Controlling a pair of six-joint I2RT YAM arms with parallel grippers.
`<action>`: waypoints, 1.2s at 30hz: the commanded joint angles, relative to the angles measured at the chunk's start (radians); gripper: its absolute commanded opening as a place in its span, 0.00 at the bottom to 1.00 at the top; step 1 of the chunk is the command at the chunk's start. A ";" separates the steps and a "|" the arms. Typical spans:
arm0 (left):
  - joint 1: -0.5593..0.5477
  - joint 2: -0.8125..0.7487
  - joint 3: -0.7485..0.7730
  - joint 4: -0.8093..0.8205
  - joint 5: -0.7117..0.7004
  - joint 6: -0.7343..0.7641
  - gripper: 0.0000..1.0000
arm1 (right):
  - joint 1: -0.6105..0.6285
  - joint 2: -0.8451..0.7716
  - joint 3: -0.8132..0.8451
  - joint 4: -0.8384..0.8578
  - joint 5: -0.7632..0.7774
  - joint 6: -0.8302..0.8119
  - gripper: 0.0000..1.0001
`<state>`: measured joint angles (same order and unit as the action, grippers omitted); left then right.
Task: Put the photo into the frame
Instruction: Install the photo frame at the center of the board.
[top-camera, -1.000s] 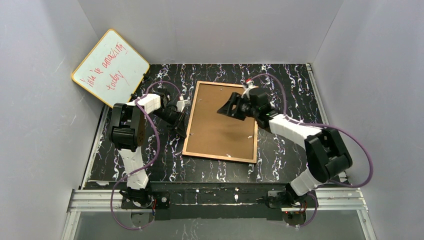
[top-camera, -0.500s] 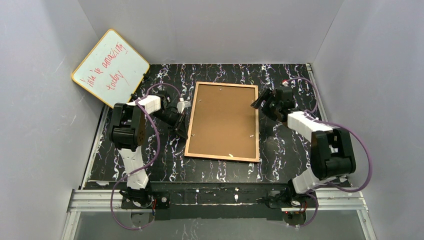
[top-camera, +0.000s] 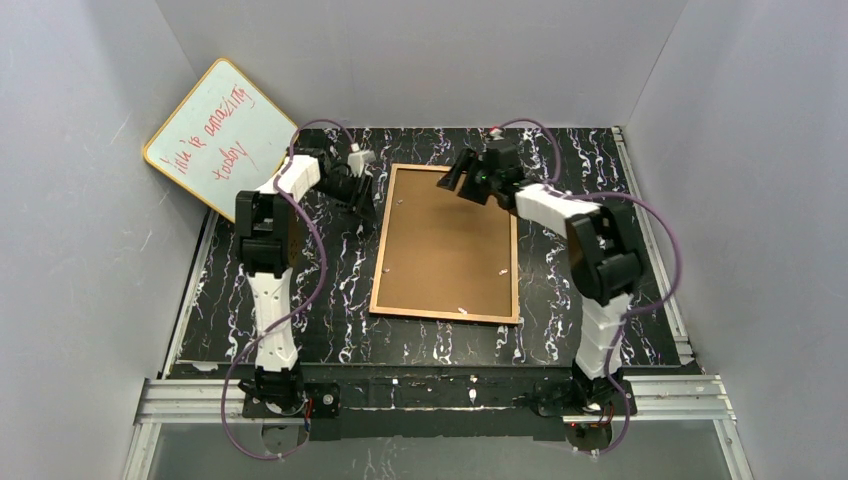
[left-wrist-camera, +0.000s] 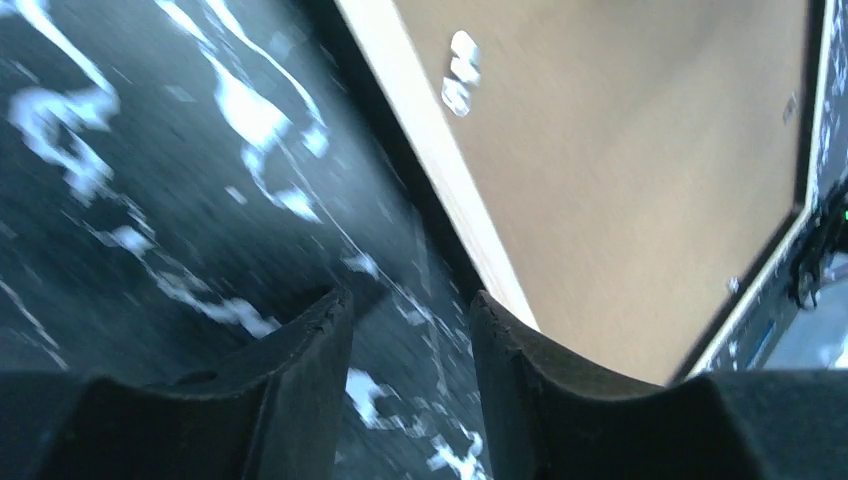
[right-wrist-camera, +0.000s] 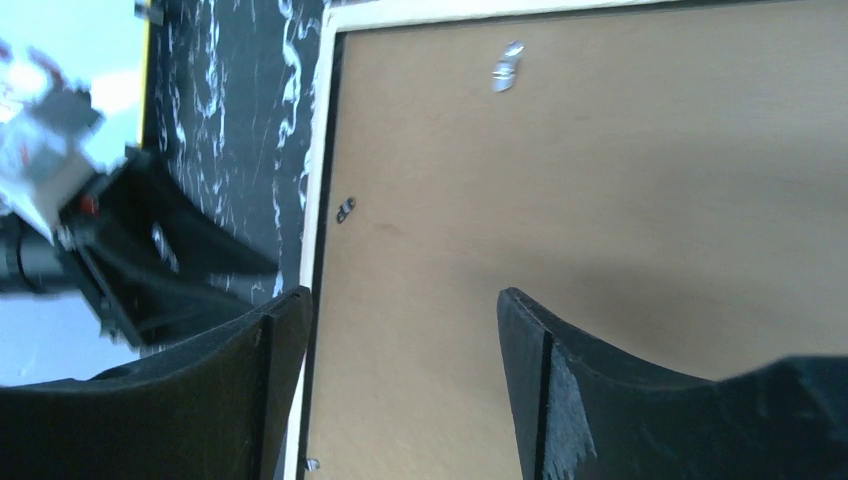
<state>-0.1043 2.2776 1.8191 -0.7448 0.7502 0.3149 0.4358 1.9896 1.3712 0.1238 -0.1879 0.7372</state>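
The frame (top-camera: 445, 316) lies back-up mid-table, its light wood rim around a brown backing panel (top-camera: 450, 240). The photo is hidden. My left gripper (top-camera: 367, 198) sits low over the table just left of the frame's far-left corner. In the left wrist view the left gripper (left-wrist-camera: 410, 300) is open, with only marbled tabletop between its fingers and the frame's rim (left-wrist-camera: 440, 160) just to their right. My right gripper (top-camera: 462, 180) hovers over the frame's far edge. In the right wrist view it (right-wrist-camera: 400, 295) stands open above the backing panel (right-wrist-camera: 600, 180), holding nothing.
A yellow-edged whiteboard (top-camera: 220, 135) with red writing leans in the far left corner. Grey walls close in on three sides. Small metal clips (right-wrist-camera: 508, 62) sit along the inside of the rim. The left arm (right-wrist-camera: 120, 250) shows beside the frame in the right wrist view.
The left gripper moved from the frame's left edge up to its far-left corner and opened. The right gripper swung from the frame's right side to over its far edge.
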 joint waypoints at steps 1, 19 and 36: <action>-0.004 0.128 0.140 0.028 0.028 -0.150 0.44 | 0.062 0.135 0.160 0.018 -0.067 0.037 0.72; -0.032 0.140 0.004 0.111 0.024 -0.146 0.19 | 0.124 0.398 0.393 0.032 -0.160 0.145 0.65; -0.030 0.103 -0.005 0.118 0.069 -0.161 0.36 | 0.138 0.392 0.370 0.056 -0.163 0.183 0.63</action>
<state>-0.1131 2.3722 1.8408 -0.5694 0.8795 0.1448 0.5709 2.3722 1.7386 0.1593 -0.3439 0.9138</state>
